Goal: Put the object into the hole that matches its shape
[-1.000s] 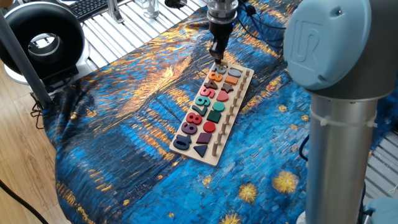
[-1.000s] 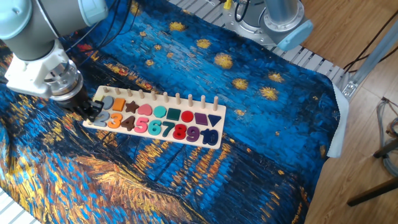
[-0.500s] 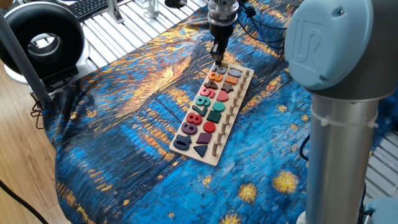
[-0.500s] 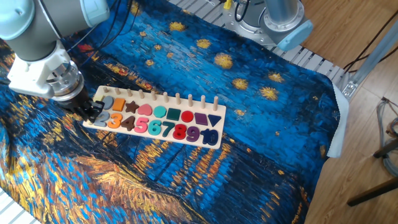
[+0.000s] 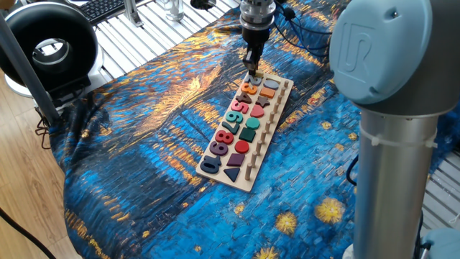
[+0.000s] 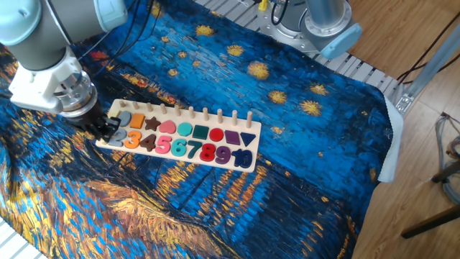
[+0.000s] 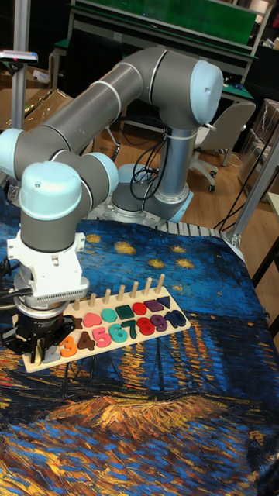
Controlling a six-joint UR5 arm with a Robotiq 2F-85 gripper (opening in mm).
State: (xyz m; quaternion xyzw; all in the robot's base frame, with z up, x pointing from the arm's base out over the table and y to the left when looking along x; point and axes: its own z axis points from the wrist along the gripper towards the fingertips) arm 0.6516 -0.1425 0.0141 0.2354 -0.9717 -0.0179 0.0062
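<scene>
- Tall fixed view: we see the hand point(image 7: 35, 346) planted low over the near end of the long wooden puzzle board point(image 7: 167, 328), right where the number column stops, beside the 2.
- A sliver of pale cream shows between the fingers in this view, which we take to be the object point(image 7: 36, 353); it is too small for us to be sure of its outline.
- From one fixed view, the hand point(image 5: 251, 71) points straight down at the board's far end point(image 5: 282, 76), its tips just above or touching the wood beside the first coloured pieces.
- From the other fixed view, the hand point(image 6: 106, 130) covers the board's left corner point(image 6: 103, 142), so the hole itself is hidden from us in every picture.
- We read the fingers as drawn close together, apparently gripping the small piece, though we cannot tell for certain that they grip it rather than merely flank it.
- We judge the step in hand to be the insertion itself: the piece sits at or in the mouth of its recess and is not yet visibly released.
- We judge that the next move calls for a short straight press down, with the piece's outline squared to the recess, then a parting of the fingers and a vertical lift clear of the neighbouring numbers point(image 6: 163, 146).
- We note the patterned blue cloth point(image 6: 287, 165) on the worktop lies wrinkled under the board, so a sideways nudge could shift it.
</scene>
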